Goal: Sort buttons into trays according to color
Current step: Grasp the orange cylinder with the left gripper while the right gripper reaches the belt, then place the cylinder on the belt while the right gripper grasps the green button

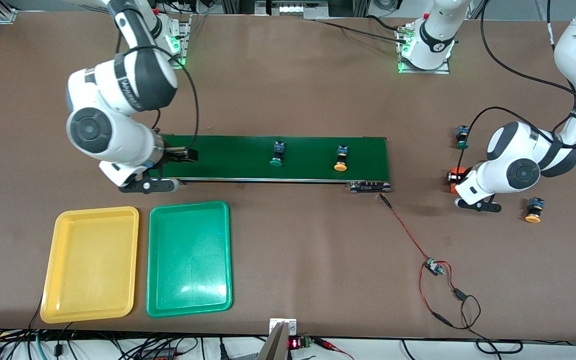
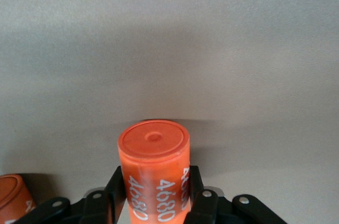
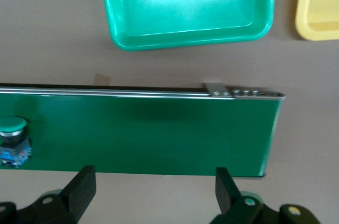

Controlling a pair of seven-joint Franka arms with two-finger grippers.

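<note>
So here we've got the left gripper (image 2: 159, 205) down at the left arm's end of the table, its black fingers (image 2: 115, 195) clamped on either side of an orange cylinder (image 2: 154, 173) with white numbers printed on it — not one of the buttons. A second orange cylinder (image 2: 13, 197) peeks in just beside it in the left wrist view. The right gripper (image 3: 153, 189) hangs over the conveyor belt (image 1: 273, 159) at the right arm's end, fingers spread wide with nothing between them. On the belt we see a green-capped button (image 1: 277, 154) and, farther toward the left arm's end, a yellow-capped button (image 1: 341, 159), well apart from each other. Two more sit off the belt on the table near the left arm: another green-capped button (image 1: 462, 137) and, nearer the front camera, another yellow-capped button (image 1: 534, 210). The yellow tray (image 1: 58, 265) and the green tray (image 1: 158, 260) lie side by side, nearer the front camera than the belt — the yellow one at the right arm's end.
</note>
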